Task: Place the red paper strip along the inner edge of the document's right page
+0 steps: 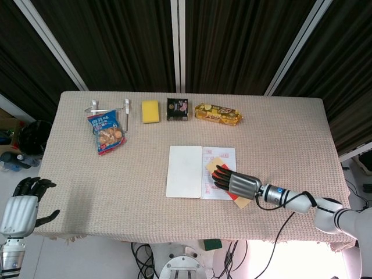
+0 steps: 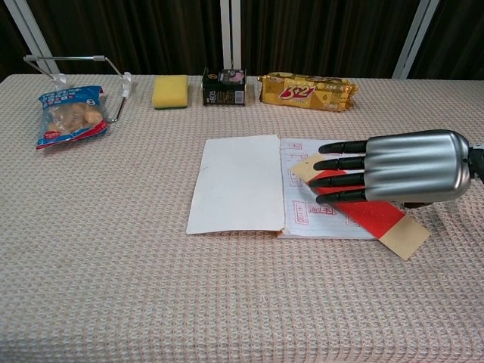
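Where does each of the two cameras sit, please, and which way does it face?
Head view: high at the near edge, looking steeply down on the whole table; shows the left hand off the table's near left corner and the right hand with its forearm.
Chest view: above the table, looking down at a slant, facing across to the curtain; shows only the right hand.
Shared: the right hand flat over the red strip on the document, plus the snacks along the far edge.

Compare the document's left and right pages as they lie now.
The left page is blank white; the right page is lined, with red stamps. The left page is uncovered; the right page has the red strip lying slanted across it, under the right hand. Both lie flat on the table.
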Controlling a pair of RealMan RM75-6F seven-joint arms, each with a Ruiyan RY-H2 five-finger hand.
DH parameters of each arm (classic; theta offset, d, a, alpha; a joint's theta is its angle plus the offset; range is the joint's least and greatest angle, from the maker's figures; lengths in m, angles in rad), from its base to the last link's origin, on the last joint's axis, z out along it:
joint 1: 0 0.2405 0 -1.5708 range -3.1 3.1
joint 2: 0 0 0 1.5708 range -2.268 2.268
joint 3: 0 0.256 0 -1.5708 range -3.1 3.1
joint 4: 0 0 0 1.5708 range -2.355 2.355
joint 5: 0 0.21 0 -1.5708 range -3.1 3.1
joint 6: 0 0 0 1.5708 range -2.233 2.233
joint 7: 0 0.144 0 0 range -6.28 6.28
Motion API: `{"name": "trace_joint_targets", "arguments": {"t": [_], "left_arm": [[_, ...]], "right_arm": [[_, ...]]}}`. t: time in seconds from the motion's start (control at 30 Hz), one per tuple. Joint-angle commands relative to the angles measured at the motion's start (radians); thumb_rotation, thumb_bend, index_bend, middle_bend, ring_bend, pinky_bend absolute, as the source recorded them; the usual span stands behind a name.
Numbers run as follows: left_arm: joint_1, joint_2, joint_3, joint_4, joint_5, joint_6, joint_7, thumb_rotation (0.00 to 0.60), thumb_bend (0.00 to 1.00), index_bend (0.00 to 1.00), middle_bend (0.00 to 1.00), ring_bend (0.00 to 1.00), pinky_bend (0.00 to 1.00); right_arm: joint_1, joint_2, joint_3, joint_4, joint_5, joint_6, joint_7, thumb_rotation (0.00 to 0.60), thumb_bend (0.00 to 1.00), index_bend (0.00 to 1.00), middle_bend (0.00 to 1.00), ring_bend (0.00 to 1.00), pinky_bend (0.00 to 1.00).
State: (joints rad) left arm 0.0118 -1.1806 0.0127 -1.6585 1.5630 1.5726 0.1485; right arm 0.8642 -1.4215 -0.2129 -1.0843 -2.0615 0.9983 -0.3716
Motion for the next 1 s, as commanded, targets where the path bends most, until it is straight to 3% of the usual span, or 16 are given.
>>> {"name": "trace_joint_targets", "arguments": {"t": [0.03,0.13,0.27,0.43,0.7,1.0], "left_arm": [[0.001,0.001,0.001,0.001,-0.002,-0.001,-0.002,0.6,0.0,0.32,0.27,0.17,0.16],[0.003,0.0,0.001,0.003,-0.004,0.0,-0.003,0.6,0.0,0.32,0.27,0.17,0.16],[0.004,0.001,0.001,0.004,-0.002,0.001,-0.004,0.6,0.0,0.32,0.27,0.17,0.16],[0.002,0.001,0.001,0.003,0.001,-0.002,-0.002,0.6,0.0,0.32,0.27,0.17,0.16],[0.003,0.005,0.002,-0.001,0.003,0.0,0.003,0.6,0.0,0.32,0.27,0.17,0.16],[0.0,0.013,0.0,-0.013,0.01,-0.001,0.012,0.6,0.0,0.32,0.27,0.17,0.16]], "right_arm": [[0.0,-0.019,-0.01,0.027,-0.005,0.008,0.017,0.6,0.01,0.0,0.0,0.0,0.0],[-0.002,-0.034,-0.019,0.054,-0.012,0.029,0.039,0.6,0.04,0.02,0.02,0.0,0.0],[-0.011,-0.055,-0.027,0.099,-0.023,0.083,0.075,0.6,0.13,0.16,0.06,0.0,0.0],[-0.026,-0.082,-0.034,0.154,-0.026,0.13,0.103,0.6,0.17,0.3,0.11,0.0,0.0],[-0.045,-0.107,-0.035,0.202,-0.018,0.18,0.122,0.6,0.18,0.31,0.11,0.0,0.0],[-0.081,-0.075,-0.024,0.161,0.01,0.232,0.099,0.6,0.18,0.31,0.11,0.0,0.0]]}}
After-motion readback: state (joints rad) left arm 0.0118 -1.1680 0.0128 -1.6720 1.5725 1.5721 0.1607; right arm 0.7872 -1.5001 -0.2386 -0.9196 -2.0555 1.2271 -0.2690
